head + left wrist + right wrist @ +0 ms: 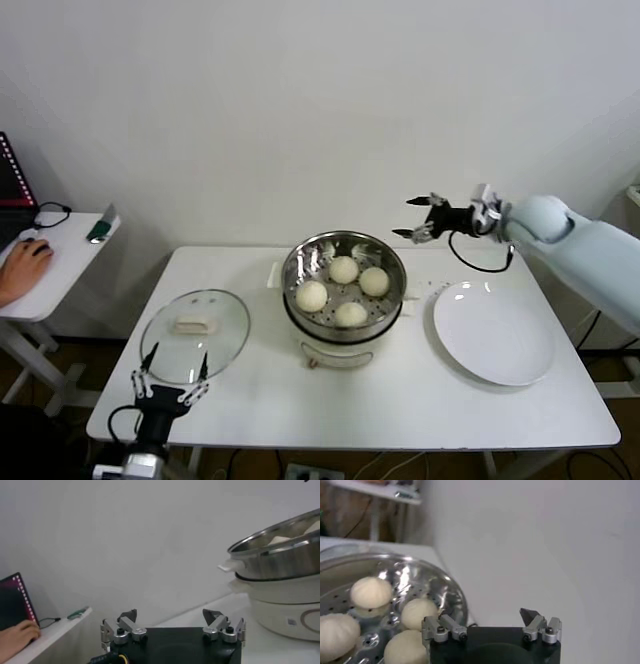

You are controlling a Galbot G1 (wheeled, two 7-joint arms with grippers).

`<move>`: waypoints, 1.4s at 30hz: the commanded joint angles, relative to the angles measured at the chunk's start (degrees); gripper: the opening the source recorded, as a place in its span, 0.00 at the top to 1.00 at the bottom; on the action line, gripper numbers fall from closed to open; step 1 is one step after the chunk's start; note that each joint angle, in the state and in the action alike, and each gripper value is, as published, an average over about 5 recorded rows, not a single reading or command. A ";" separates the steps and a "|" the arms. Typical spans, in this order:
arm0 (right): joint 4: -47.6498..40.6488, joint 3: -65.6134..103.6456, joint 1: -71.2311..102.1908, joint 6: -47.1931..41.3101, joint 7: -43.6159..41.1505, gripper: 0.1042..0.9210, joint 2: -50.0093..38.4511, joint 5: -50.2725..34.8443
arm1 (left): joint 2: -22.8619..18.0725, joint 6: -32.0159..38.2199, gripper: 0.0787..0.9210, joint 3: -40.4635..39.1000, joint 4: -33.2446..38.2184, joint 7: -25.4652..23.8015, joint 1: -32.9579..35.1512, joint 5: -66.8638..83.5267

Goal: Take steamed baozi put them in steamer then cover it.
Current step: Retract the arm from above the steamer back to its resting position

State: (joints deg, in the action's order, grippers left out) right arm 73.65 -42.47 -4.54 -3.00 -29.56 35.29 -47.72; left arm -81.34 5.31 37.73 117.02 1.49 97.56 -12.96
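Observation:
Several cream-white baozi (344,269) lie inside the shiny steel steamer (325,248) at the table's middle. The cover (195,330), a clear glass lid with a cream handle, lies flat on the table to the left. My left gripper (177,357) is open at the lid's near edge, with nothing between its fingers. My right gripper (402,218) hangs open and empty in the air behind and right of the steamer. The left wrist view shows the left gripper (171,617) with the steamer (280,550) off to one side. In the right wrist view the right gripper (487,617) is beside the baozi (370,591).
An empty white plate (493,335) lies on the white table (400,400) right of the steamer. A side desk at far left holds a laptop (12,180) and a person's hand (25,262) on a mouse. A white wall stands close behind.

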 commanded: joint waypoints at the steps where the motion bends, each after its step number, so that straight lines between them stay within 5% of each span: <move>1: 11.90 49.21 44.90 3.71 10.52 0.12 -5.63 3.21 | -0.33 -0.79 0.12 0.07 0.04 -0.02 -1.85 -5.97; 13: 23.14 80.32 75.05 -1.62 14.62 0.12 13.04 12.11 | 1.07 -3.80 0.12 1.69 1.23 -0.08 -4.70 -29.62; 24: 28.03 87.41 84.75 0.11 13.75 0.12 24.51 13.85 | 5.05 -6.44 0.12 1.45 -1.49 -1.10 -6.58 -55.57; 42: 29.11 91.08 93.54 3.63 10.94 0.12 35.25 17.01 | 9.61 -9.00 0.12 -2.74 -13.60 -0.30 -13.08 -71.15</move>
State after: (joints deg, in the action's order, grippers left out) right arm 101.71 45.01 82.43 -0.78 -17.89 64.07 -32.51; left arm -74.24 -2.22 37.48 110.12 1.03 87.63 -72.75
